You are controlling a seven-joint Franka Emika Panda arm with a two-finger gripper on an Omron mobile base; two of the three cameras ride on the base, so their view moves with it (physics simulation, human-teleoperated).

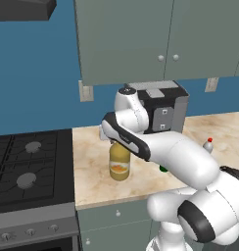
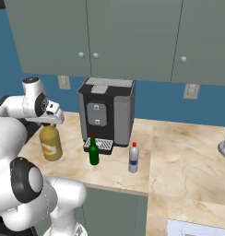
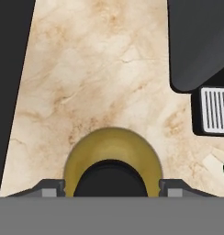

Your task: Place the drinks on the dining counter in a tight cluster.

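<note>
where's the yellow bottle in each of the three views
Left base view: yellow bottle centre-left on the counter, right of the stove, its top behind the arm.
Right base view: far left, under the hand, left of the coffee machine.
Hand view: bottom centre, seen from above, black cap nearest the camera.
Shared landmark: the coffee machine.

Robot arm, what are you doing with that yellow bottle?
The robot arm's gripper is over the amber-yellow bottle on the kitchen counter, its jaws on either side of the black cap. Whether they grip it yet is unclear. The green bottle and the silver-white bottle stand by the coffee machine.
</note>
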